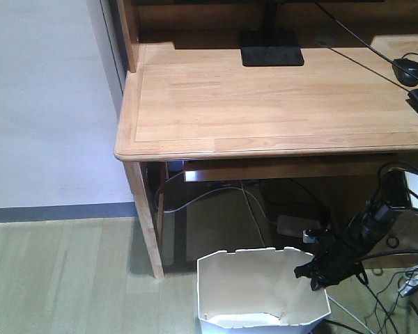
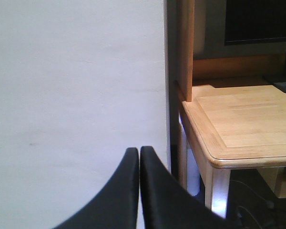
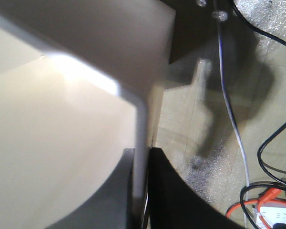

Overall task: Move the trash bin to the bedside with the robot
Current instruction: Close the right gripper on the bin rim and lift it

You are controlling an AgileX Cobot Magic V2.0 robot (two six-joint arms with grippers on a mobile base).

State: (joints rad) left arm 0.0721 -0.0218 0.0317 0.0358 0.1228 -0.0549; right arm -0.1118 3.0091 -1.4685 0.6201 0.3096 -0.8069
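Observation:
The white trash bin (image 1: pixel 258 289) stands on the floor in front of the wooden desk, at the bottom of the front view. My right gripper (image 1: pixel 315 271) is shut on the bin's right rim. In the right wrist view the thin bin wall (image 3: pixel 139 143) runs between the two black fingers (image 3: pixel 176 195), with the cream inside of the bin (image 3: pixel 52 138) to the left. My left gripper (image 2: pixel 139 151) is shut on nothing, held up in front of a white wall beside the desk corner. The bedside is out of view.
A light wooden desk (image 1: pixel 265 104) with a monitor stand (image 1: pixel 270 49), a mouse (image 1: pixel 407 68) and a keyboard edge stands ahead. Its front left leg (image 1: pixel 148 223) is left of the bin. Cables and a power strip (image 3: pixel 271 214) lie on the floor at the right.

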